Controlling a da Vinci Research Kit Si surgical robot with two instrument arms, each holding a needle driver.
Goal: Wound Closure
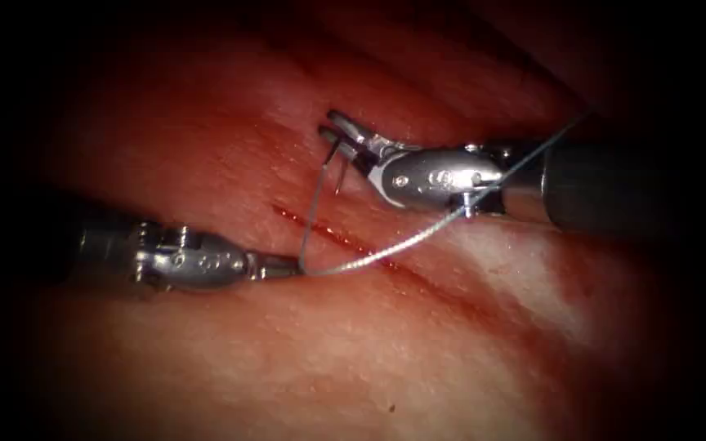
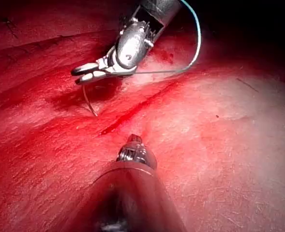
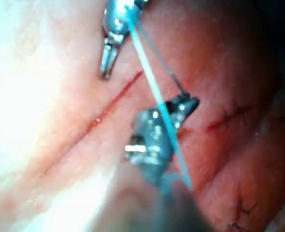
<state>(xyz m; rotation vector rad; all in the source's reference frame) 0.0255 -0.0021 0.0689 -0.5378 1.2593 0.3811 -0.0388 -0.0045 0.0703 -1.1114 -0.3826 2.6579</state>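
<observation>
The tissue (image 1: 230, 359) is seen across the endoscope frame, with the cut (image 1: 345, 241) running from the centre toward the lower right. The right tool (image 1: 338, 131), coming from the right, is closed on the curved needle (image 1: 343, 171) near its upper end; the needle hangs just above the cut, and whether its tip is in the tissue cannot be told. The left tool (image 1: 292, 265), at the lower left, is closed on nothing. If the thread is pulled hard, the needle could be turned in its grip.
</observation>
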